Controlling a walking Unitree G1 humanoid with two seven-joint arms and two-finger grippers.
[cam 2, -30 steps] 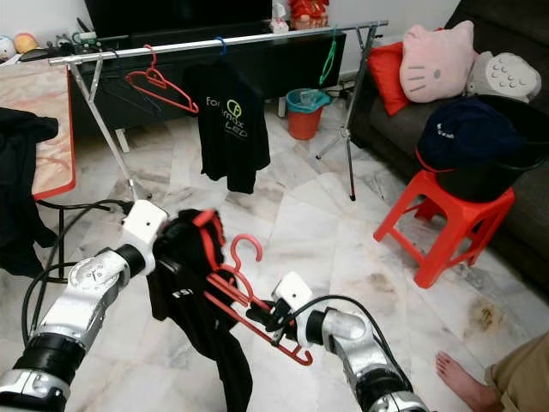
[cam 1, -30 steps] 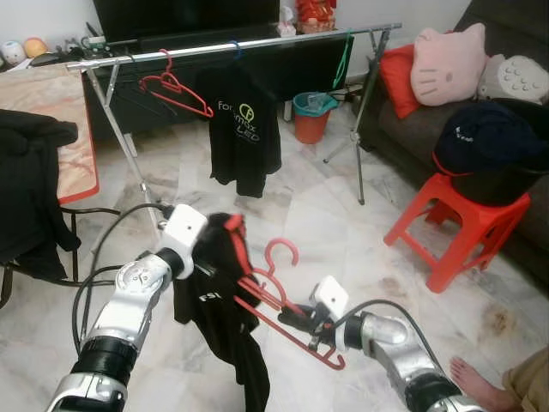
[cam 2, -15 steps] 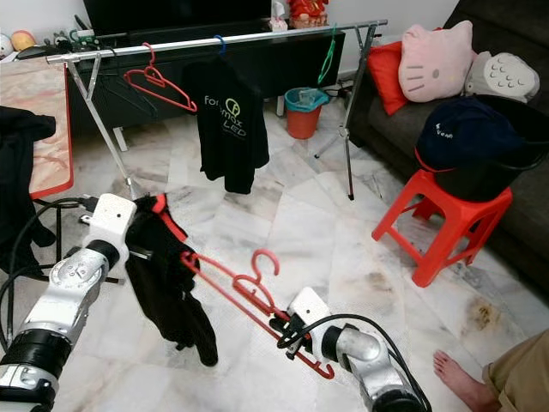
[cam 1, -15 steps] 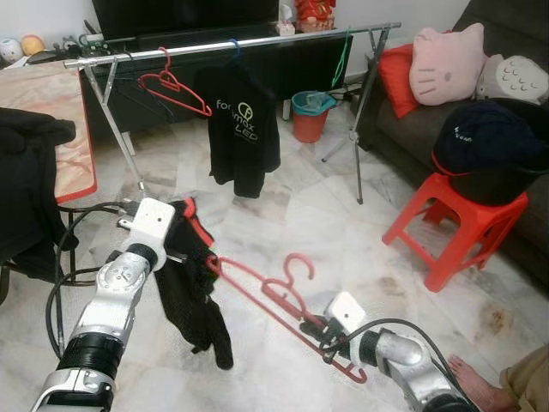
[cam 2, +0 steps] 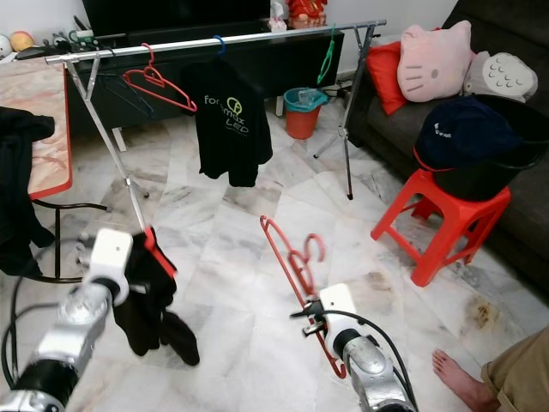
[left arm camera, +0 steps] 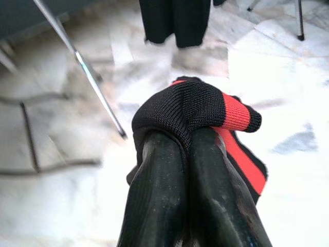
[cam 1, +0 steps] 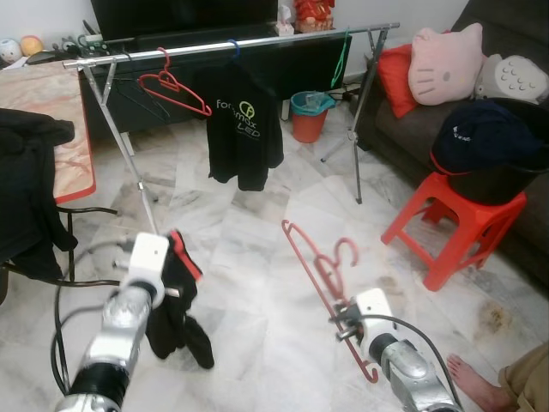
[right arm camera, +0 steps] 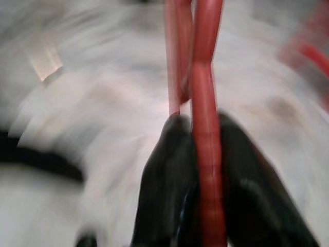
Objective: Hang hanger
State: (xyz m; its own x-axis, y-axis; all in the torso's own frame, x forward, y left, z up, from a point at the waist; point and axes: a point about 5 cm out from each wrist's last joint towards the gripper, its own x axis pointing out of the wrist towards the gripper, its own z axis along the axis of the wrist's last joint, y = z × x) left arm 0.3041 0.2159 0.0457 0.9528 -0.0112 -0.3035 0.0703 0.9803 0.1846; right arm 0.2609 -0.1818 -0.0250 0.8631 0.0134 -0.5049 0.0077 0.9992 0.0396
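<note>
My right gripper is shut on a red plastic hanger, which stands bare and tilted over the marble floor at lower centre; the blurred right wrist view has the red hanger pinched between the black fingers. My left gripper at lower left is shut on a black garment with red trim that droops below it; in the left wrist view the garment caps the closed fingertips. Across the back runs a metal clothes rail with a red hanger, a black T-shirt and a green hanger.
A red stool carrying a black bucket with a dark cap stands at right before a sofa with cushions. A person's bare foot is at lower right. Dark clothes hang over a chair at left. An orange bin sits behind the rail.
The hanger has come free of the black garment and swung upright in my right gripper. My left gripper has dropped lower and leftward with the garment bunched in it.
</note>
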